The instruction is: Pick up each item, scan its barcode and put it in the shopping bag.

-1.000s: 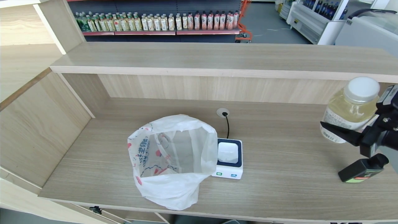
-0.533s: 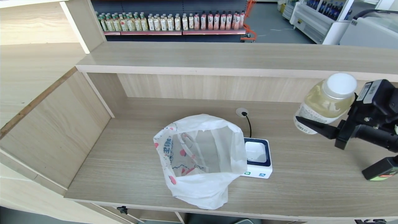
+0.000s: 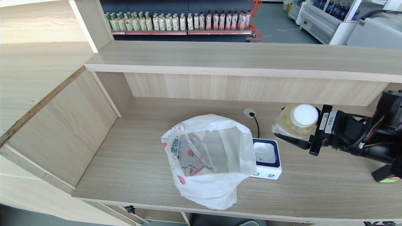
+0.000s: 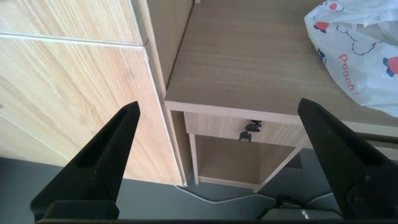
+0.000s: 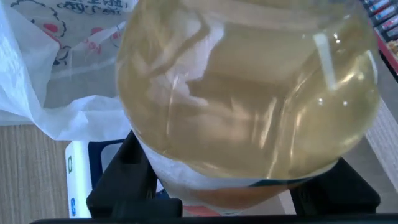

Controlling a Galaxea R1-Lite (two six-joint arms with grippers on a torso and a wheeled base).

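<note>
Swinging in from the right edge of the head view, the right gripper (image 3: 287,131) has brought the bottle (image 3: 296,121) down and inward over the last second. The camera has panned too, so this is judged against the scanner (image 3: 265,155), which sat well apart from the bottle and is now just beside it. The fingers are clamped on the bottle's body, and its white cap has tipped toward the camera. In the right wrist view the bottle (image 5: 249,93) hangs over the scanner (image 5: 81,174), so the barcode pass looks imminent. The shopping bag (image 3: 207,157) stands open at frame centre, touching the scanner's left side. The left gripper (image 4: 217,168) is spread wide and empty below the counter (image 3: 314,188) edge.
</note>
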